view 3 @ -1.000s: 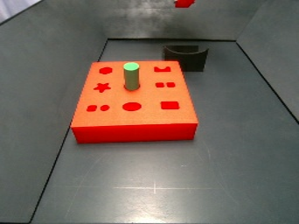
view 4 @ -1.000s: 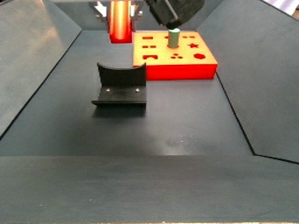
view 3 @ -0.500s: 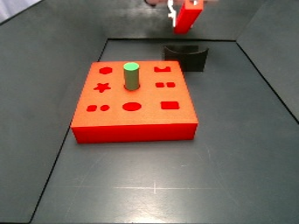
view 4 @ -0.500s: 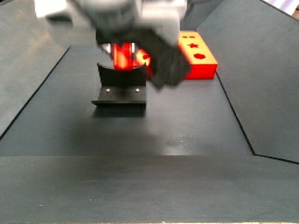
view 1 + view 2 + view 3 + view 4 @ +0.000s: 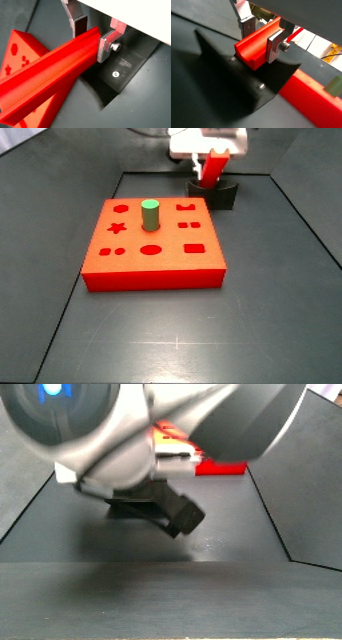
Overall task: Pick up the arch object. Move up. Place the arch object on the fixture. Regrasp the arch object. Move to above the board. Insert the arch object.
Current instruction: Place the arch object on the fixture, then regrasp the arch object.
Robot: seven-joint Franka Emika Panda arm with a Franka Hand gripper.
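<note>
My gripper (image 5: 211,156) is shut on the arch object (image 5: 213,169), a long bright red bar, and holds it tilted right over the fixture (image 5: 221,196) at the back. In both wrist views the silver fingers clamp the bar's sides (image 5: 53,70) (image 5: 254,47), and its notched end face shows. The bar's lower end sits at the black fixture's scooped top (image 5: 218,65); I cannot tell whether it touches. The orange-red board (image 5: 154,253) lies in the middle of the floor, away from the gripper.
A green cylinder peg (image 5: 151,214) stands upright in a hole of the board. The arm's body fills most of a side view, hiding the gripper; the board's edge (image 5: 221,466) and part of the fixture (image 5: 127,506) show behind it. Dark walls surround the floor.
The gripper has come down with the red bar from high above to the fixture. The arm now blocks most of a side view.
</note>
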